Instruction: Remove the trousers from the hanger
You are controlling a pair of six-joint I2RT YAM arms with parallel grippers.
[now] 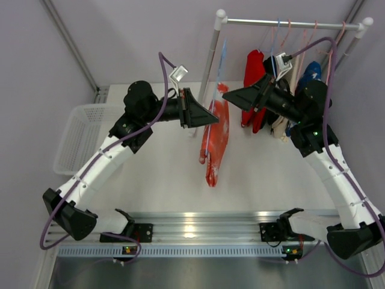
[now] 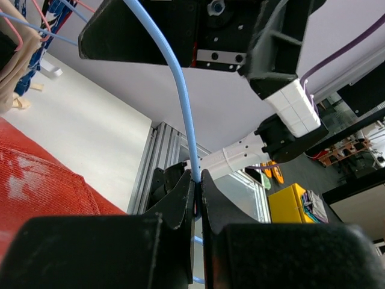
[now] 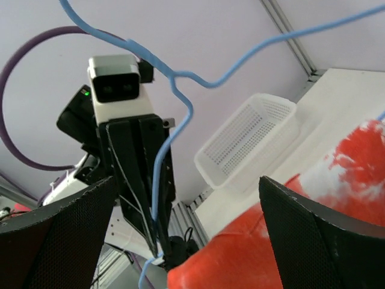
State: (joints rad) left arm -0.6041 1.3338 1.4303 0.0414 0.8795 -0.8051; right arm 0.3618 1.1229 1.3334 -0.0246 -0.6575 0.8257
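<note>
The left pincer pinches the hanger wire, trousers hanging from it over the table, while the right pincer gapes wide near them.

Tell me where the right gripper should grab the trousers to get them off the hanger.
Probably the upper stretch of the trousers, close under the hanger, coming from the right. They hang long and narrow, the left gripper pinches the wire on the left side, and the right gripper faces the cloth with its jaws wide open.
</note>
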